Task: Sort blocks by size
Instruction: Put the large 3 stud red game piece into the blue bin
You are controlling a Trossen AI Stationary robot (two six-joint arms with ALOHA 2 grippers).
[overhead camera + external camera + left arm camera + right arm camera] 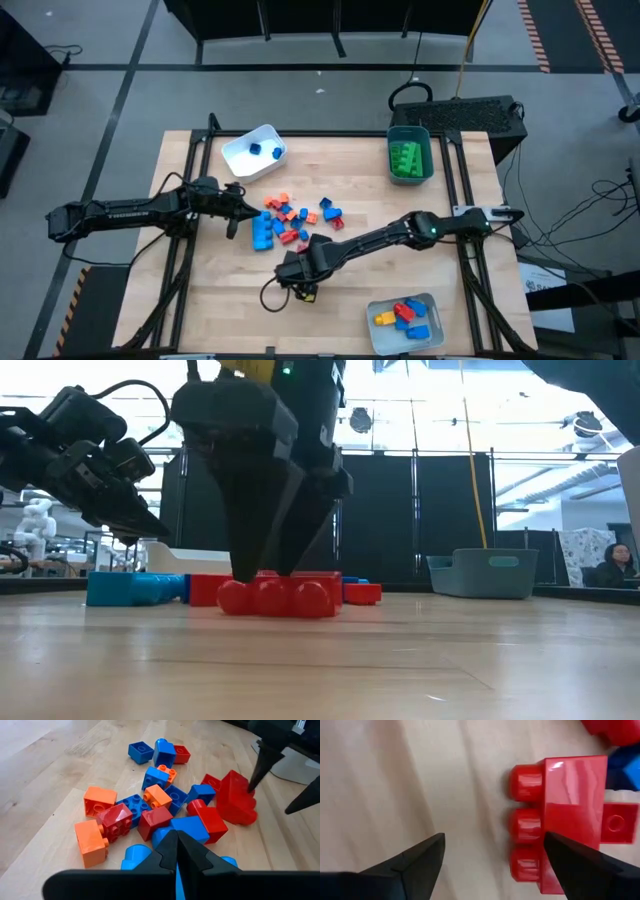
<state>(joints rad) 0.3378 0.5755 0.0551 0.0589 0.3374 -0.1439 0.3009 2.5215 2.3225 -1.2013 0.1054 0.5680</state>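
Low centre of the high view: right gripper (298,268) stood open over a red block (278,594) lying on its side, fingers apart, one finger tip on the block. Beyond lay the mixed block pile (292,217) at table centre. Left gripper (236,210), closed and empty, hovered at the pile's left edge.

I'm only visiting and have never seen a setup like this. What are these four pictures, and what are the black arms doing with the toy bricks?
Two robot arms work at a wooden table, sorting blocks by size. One camera looks down from above, one sits at table height, and one rides on each wrist. Loose blocks lie mid-table; three trays hold sorted ones. The right gripper is open, one finger over a red block lying on its side, the other over bare table, not yet gripping. The left gripper is shut and empty, beside the pile.
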